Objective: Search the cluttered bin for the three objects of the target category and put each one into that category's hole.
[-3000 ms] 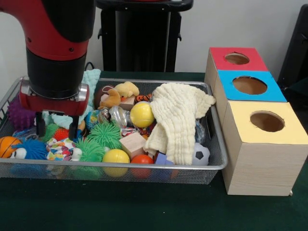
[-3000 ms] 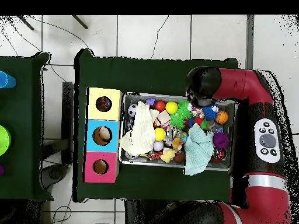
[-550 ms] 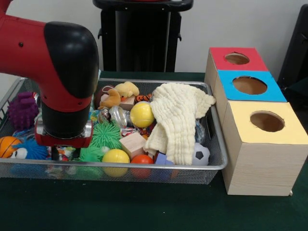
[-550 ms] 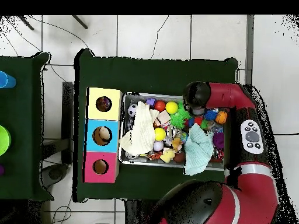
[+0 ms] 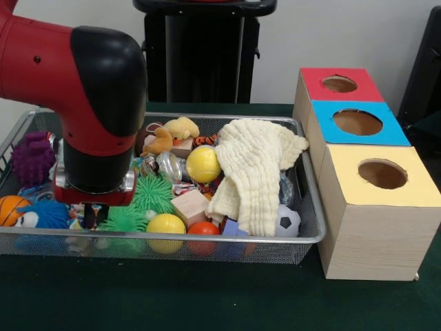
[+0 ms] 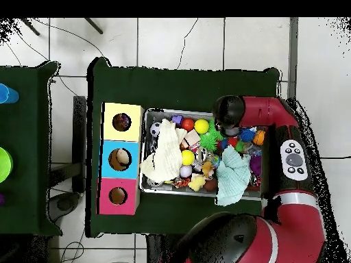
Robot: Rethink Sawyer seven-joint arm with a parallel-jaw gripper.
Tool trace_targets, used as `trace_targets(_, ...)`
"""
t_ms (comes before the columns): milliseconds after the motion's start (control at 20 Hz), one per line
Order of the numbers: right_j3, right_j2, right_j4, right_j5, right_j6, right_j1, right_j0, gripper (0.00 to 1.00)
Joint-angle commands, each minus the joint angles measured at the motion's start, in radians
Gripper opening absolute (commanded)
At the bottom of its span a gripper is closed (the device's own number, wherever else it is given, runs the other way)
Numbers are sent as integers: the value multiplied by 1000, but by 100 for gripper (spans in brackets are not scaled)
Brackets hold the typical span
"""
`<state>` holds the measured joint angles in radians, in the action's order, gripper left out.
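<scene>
Sawyer's red and black arm [image 5: 96, 103] comes down over the front view's left half of the shallow silver wire-mesh bin [image 5: 313, 234], its gripper [image 5: 93, 215] sunk among the toys beside a green spiky rubber ball [image 5: 151, 192]; whether its fingers are apart or together cannot be told, since the wrist and the clutter hide them. Just right of the arm in the bin lie a yellow ball [image 5: 202, 164], a second yellow ball [image 5: 165, 224], an orange ball [image 5: 203, 228] and a pale wooden block [image 5: 189, 205]. A cream crinkled cloth [image 5: 255, 172] is draped over the bin's right half, with a small black-and-white football [image 5: 288, 221] at its lower edge. A purple spiky ball [image 5: 32, 158] and a blue spiky ball [image 5: 45, 214] sit at the bin's left end. Right of the bin stand three pale wooden boxes in a row, and the round hole [image 5: 382, 174] of the yellow-topped box [image 5: 413, 193] is nearest the camera (the blue-topped box [image 5: 389, 134] and red-topped box [image 5: 372, 89] stand behind it).

From overhead, the arm [image 6: 274, 116] curves over the bin [image 6: 147, 123], its wrist above the far right part. A mint cloth [image 6: 233, 177] lies over the bin's near edge, the cream cloth [image 6: 164, 154] at its left. The yellow-topped box's hole [image 6: 122, 122] is just left of the bin. One of the printed fabric bundles can be picked out by the gripper in the front view.
</scene>
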<state>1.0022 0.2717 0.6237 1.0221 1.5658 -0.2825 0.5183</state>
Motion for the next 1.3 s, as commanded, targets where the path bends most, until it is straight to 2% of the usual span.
trace_targets(50,131,-6,-22,205,-188,-92,-27,0)
trace_targets(300,191,-2,-71,355,-192,-225,-52,0)
trace_targets(450,200,9,-81,404,-198,-263,-56,0)
trace_targets(750,219,31,-79,381,-172,-262,-52,0)
trace_targets(1000,236,43,-115,421,-139,-293,-75,0)
trace_targets(1150,262,52,-150,382,-88,-306,-92,0)
trace_targets(1300,316,73,-228,323,-7,-324,-105,0)
